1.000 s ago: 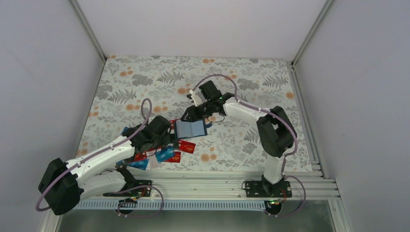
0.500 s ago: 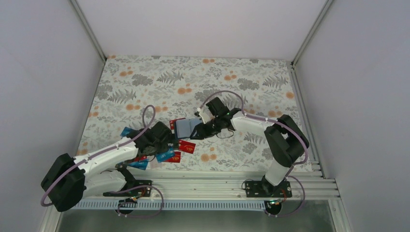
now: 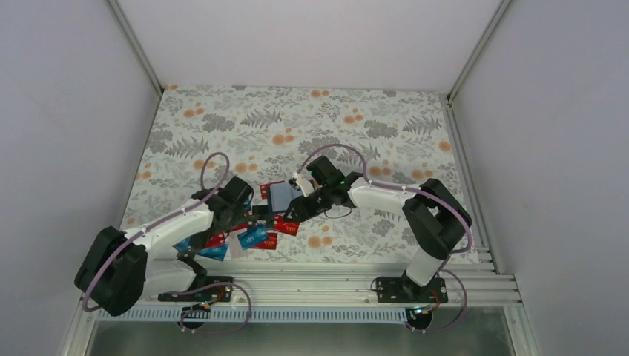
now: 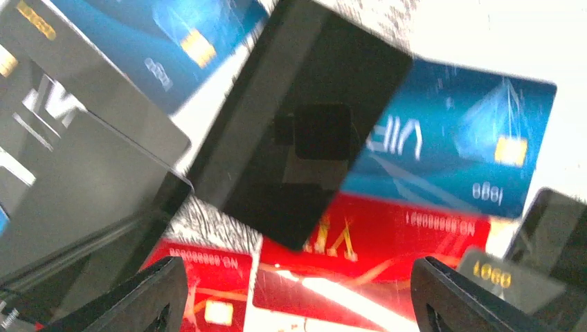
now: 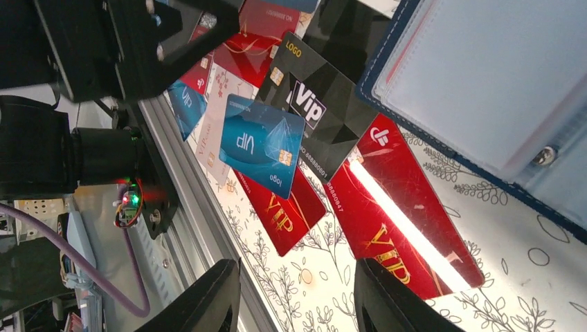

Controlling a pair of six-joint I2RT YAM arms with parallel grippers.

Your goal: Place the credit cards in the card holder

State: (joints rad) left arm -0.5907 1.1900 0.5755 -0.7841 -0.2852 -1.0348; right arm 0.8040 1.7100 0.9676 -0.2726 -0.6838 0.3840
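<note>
The left gripper [image 3: 225,220] is held low over the heap of credit cards [image 3: 252,233] near the front of the desk [image 3: 222,126]. In the left wrist view its fingers [image 4: 138,304] are seen set wide apart at the bottom corners, and nothing is gripped between them. Above the gap, a black card [image 4: 304,131] is seen lying askew across a light blue card [image 4: 464,138] and a red card [image 4: 387,242]. Whether the black card is touched by either finger cannot be told, as the picture is blurred. More dark cards [image 4: 76,200] are seen at the left edge of that view.

The right gripper [image 3: 291,211] is lowered just beside the card holder [image 3: 280,194], on its near side. In the right wrist view its fingers [image 5: 208,297] are parted to a middling width. Only the patterned desk cloth is seen between them, so nothing is held. The card holder [image 5: 484,76] is seen lying open on the desk, its pale blue inside turned up and its navy edge stitched. Its snap is visible at one corner. Beside it, a black card with white lettering [image 5: 311,104] is tucked partly under the holder's edge. Two red cards with gold marks [image 5: 408,207] lie flat on the desk, and another light blue one [image 5: 259,145] lies across the pile. No card is seen inside the holder.
</note>
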